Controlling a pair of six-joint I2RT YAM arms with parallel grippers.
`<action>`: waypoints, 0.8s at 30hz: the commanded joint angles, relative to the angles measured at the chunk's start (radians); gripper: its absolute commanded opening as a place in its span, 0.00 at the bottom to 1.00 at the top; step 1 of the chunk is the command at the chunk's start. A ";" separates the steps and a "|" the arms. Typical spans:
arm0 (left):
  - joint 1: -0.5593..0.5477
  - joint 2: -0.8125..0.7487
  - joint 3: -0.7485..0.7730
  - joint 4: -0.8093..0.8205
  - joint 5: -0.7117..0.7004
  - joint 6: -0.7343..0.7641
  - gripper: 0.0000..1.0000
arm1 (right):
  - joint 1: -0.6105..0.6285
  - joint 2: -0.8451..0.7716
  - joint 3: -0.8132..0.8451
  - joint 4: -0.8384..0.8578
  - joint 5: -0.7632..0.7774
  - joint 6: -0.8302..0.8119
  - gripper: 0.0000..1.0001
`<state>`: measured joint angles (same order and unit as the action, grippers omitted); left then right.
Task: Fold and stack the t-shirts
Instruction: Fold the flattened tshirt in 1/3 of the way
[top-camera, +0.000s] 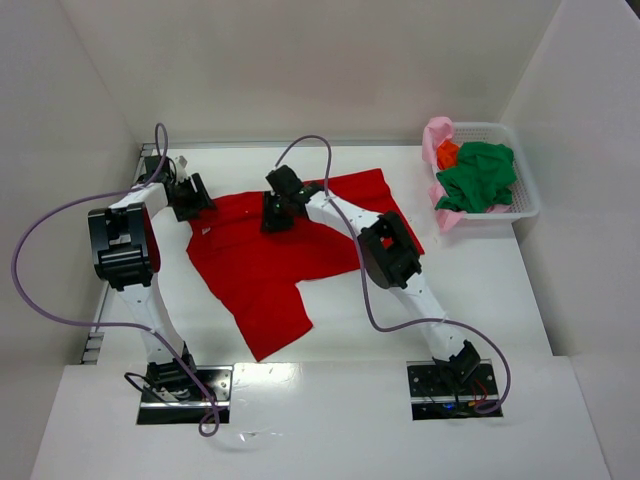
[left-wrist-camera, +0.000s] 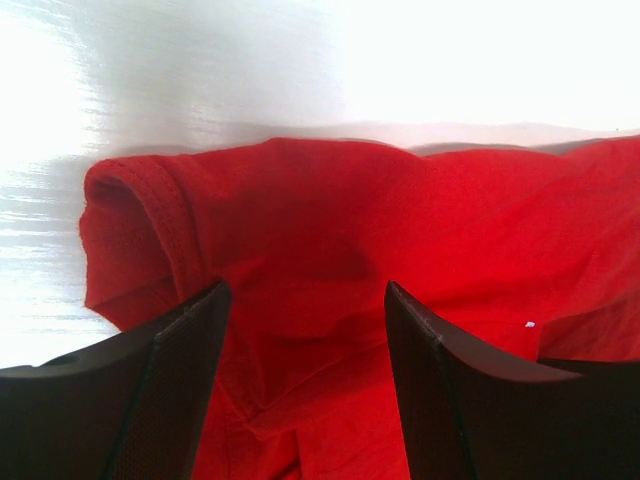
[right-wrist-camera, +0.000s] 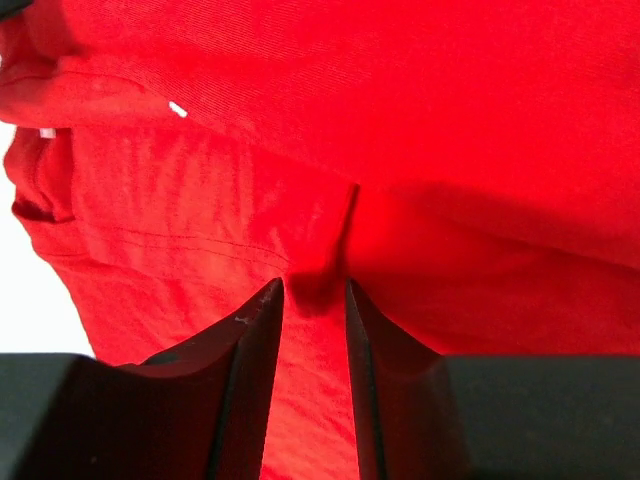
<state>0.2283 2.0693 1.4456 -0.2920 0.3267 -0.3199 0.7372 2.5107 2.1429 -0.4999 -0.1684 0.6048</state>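
Pinching of the red t-shirt (top-camera: 255, 270) is being done by the right jaws, while the left jaws are being held open beside it.

A raised fold of the red cloth is being clamped between the tips of the right jaws, which are being held nearly together, and the rest of the shirt is lying spread on the counter (top-camera: 480, 290) around and beyond them. The left jaws are being held wide apart with nothing gripped. The shirt's stitched sleeve hem is lying just beyond their left tip, with red cloth showing between them, and whether they are touching it cannot be told. Well off to the right of both sets of jaws, the dark green t-shirt (top-camera: 480, 175), orange t-shirt (top-camera: 447, 152) and pale pink t-shirt (top-camera: 435, 135) are being held bunched in the white basket (top-camera: 525, 205).
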 joint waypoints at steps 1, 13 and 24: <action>-0.004 0.040 0.009 -0.010 -0.018 0.004 0.72 | 0.016 0.033 0.058 -0.025 0.007 0.006 0.37; -0.004 0.040 0.009 -0.010 -0.009 0.004 0.72 | 0.025 0.024 0.052 -0.045 0.007 0.015 0.00; -0.004 0.058 0.018 -0.010 0.000 0.004 0.72 | 0.034 -0.177 -0.253 0.067 -0.025 0.053 0.00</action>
<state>0.2283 2.0785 1.4559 -0.2890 0.3351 -0.3202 0.7521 2.4191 1.9537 -0.4366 -0.1825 0.6472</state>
